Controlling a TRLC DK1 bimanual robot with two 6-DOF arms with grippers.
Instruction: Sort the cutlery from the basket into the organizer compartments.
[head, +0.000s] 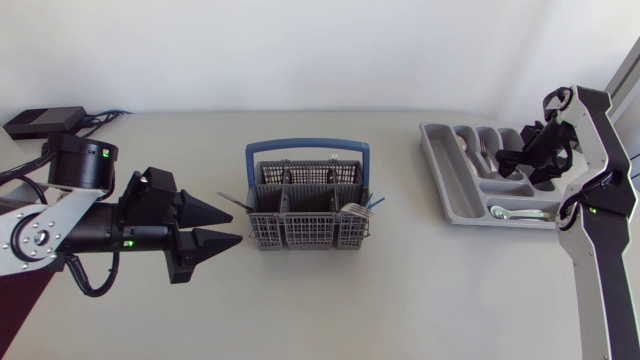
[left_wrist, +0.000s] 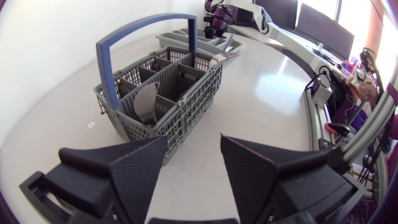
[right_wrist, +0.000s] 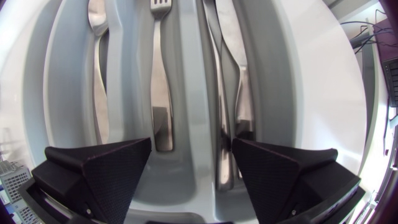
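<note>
**A:** What is on the table (head: 400, 310), from the biggest thing down?

**B:** First, the two arms. The left arm (head: 60, 225) lies low over the table on the left side. The right arm (head: 600, 200) comes in from the right and bends over the far right part.

**A:** And the basket?

**B:** The grey basket (head: 300, 238) stands in the middle of the table, with its blue handle (head: 307, 146) upright. The grey organizer (head: 450, 190) lies at the far right, well apart from the basket.

**A:** How are the grippers?

**B:** The left gripper (head: 237, 225) points at the basket, near its side but not touching it. Its fingers are spread and nothing is between them. The right gripper (right_wrist: 192, 141) hangs over the long compartments of the organizer. Its fingers are also apart and it holds nothing.

**A:** Where is the cutlery?

**B:** Some is in the basket. Forks (head: 358, 208) stick out at the end towards the organizer, and one flat piece (left_wrist: 146, 102) stands in a compartment at the end near the left gripper. I cannot tell what kind it is.

**A:** And in the organizer?

**B:** Under the right gripper, knives (right_wrist: 227, 81) lie in one long compartment and a fork (right_wrist: 160, 62) lies in the next one. Beside the fork there is what looks like a spoon (right_wrist: 96, 37). A small spoon (head: 515, 212) lies in the cross compartment at the near end.
</note>
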